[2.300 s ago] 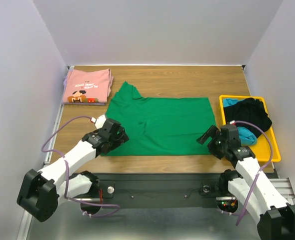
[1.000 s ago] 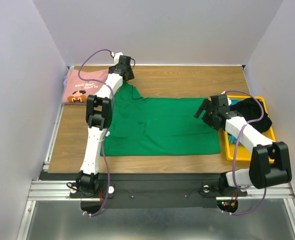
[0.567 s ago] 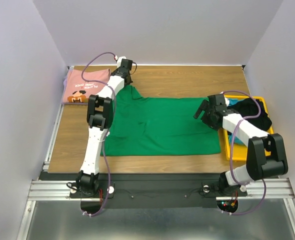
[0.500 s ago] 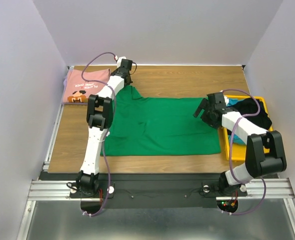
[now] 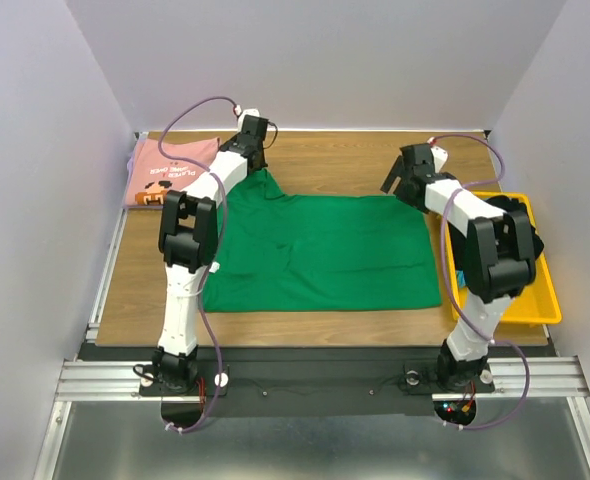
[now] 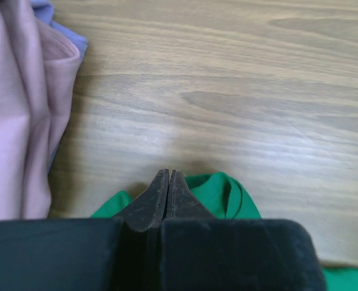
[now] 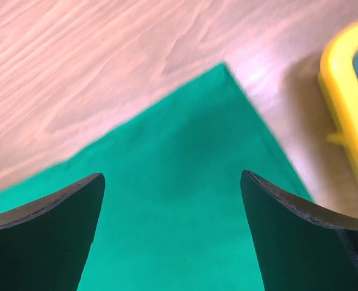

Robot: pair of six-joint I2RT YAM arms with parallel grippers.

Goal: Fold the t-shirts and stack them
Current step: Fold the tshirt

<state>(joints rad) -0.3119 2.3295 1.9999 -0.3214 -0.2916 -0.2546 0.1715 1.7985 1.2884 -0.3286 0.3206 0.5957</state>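
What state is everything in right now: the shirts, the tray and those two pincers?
Green shirt: laid out flat, not yet folded small.
Pink shirt: folded, lying in the far left corner.
Tray: sitting flat, untouched.
Left pincer: shut, apparently pinching the green shirt's sleeve.
Right pincer: open over the green shirt's far right corner, holding nothing.

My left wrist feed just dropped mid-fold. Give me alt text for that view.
The left arm's jaws, shut at bottom centre, pinch a bunched edge of the green t-shirt just above the wooden table. The folded pink t-shirt lies along the left edge of the view, apart from the green one.
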